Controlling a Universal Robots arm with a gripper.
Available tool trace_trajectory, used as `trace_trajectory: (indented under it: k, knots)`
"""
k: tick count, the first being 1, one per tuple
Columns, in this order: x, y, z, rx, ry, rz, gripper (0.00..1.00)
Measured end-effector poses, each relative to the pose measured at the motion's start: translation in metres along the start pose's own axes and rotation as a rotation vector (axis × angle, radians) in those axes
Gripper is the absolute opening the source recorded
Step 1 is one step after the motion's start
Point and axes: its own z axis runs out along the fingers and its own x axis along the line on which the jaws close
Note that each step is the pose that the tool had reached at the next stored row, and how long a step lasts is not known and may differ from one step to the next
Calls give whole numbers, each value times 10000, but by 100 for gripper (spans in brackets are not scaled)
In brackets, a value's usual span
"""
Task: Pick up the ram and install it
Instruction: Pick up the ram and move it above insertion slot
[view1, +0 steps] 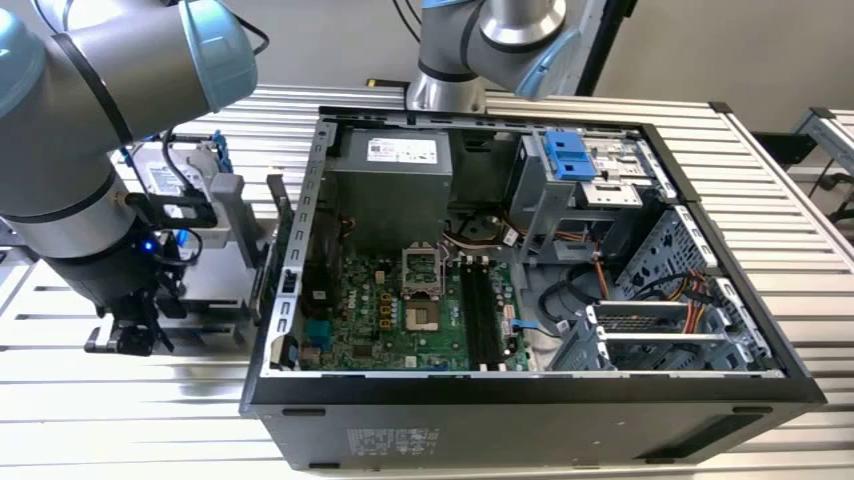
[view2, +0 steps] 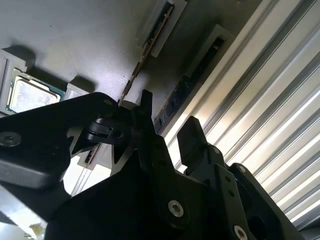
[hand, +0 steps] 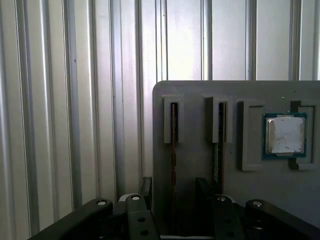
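The ram (hand: 173, 145) stands on edge in a slot of a grey holder (hand: 200, 95), and I see it from its thin top side. My gripper (hand: 174, 189) is open, one black finger on each side of this stick's line. From the opposite side, in the second wrist view, the same ram (view2: 187, 87) runs in between the gripper (view2: 169, 122) fingers. I cannot tell whether the pads touch it. In the exterior view the gripper (view1: 127, 335) hangs low over the holder (view1: 220, 270), at the exterior view's left of the open computer case (view1: 534, 390).
A second stick (hand: 219, 140) sits in the neighbouring slot, and a square silver processor (hand: 285, 135) lies beyond it. Inside the case, black memory slots (view1: 481, 315) run along the green motherboard. A second arm's base (view1: 461, 70) stands behind the case. Ribbed metal table all around.
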Motion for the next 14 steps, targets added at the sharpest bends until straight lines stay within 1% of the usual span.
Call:
trace_trajectory:
  k: [2,3,14]
  knots:
    - [0,0,0,0,0,4,100]
    - [0,0,0,0,0,5,0]
    - [0,0,0,0,0,11,0]
